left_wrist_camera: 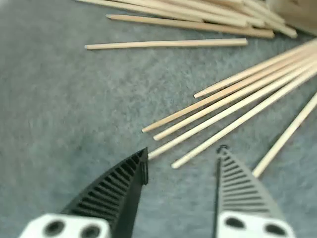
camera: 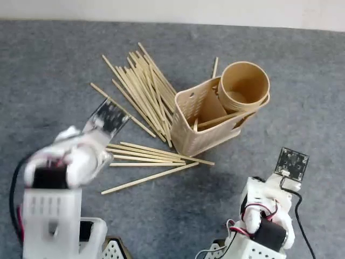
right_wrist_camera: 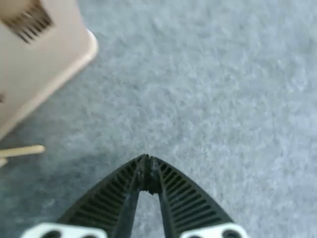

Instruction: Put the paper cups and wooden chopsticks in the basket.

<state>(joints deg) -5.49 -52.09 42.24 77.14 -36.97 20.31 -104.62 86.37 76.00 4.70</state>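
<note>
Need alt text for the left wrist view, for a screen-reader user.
The left gripper hangs open and empty over grey felt, its two black ribbed fingers pointing at the near ends of a fan of loose wooden chopsticks. Beyond them, more chopsticks lie in a bundle.

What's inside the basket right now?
Stacked paper cups lean in the basket, with a chopstick or two beside them. The cups and walls cover the basket's bottom.
</note>
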